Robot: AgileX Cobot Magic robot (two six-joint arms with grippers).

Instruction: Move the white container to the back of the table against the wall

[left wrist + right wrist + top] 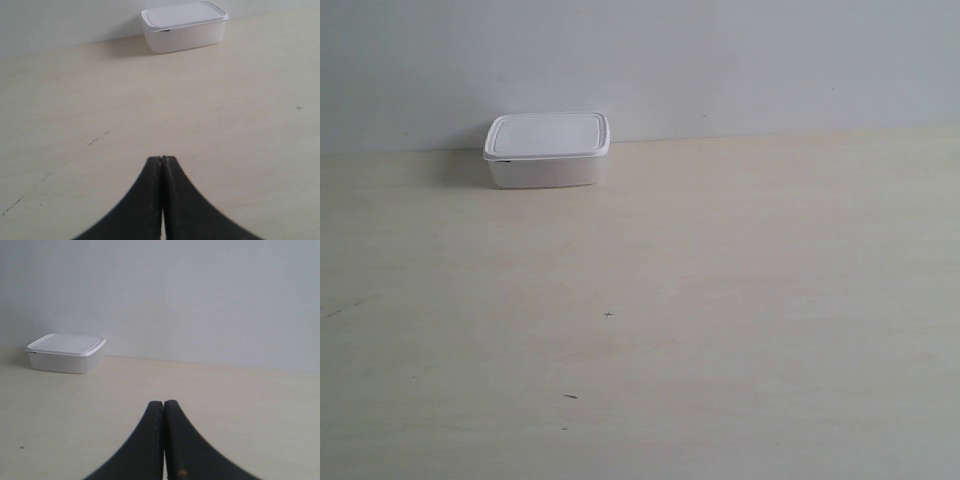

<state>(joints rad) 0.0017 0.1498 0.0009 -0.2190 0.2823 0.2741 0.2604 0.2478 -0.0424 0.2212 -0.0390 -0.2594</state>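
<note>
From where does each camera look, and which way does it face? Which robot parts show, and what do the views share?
Exterior view: off the arms, above the table, looking across it to the wall and the white container; no robot part shows.
Left wrist view: on the left wrist, low over the table, facing the container; the left gripper, shut, shows.
Right wrist view: on the right wrist, low, facing the wall; the right gripper, shut, shows.
Shared: all three show the container near the wall.
</note>
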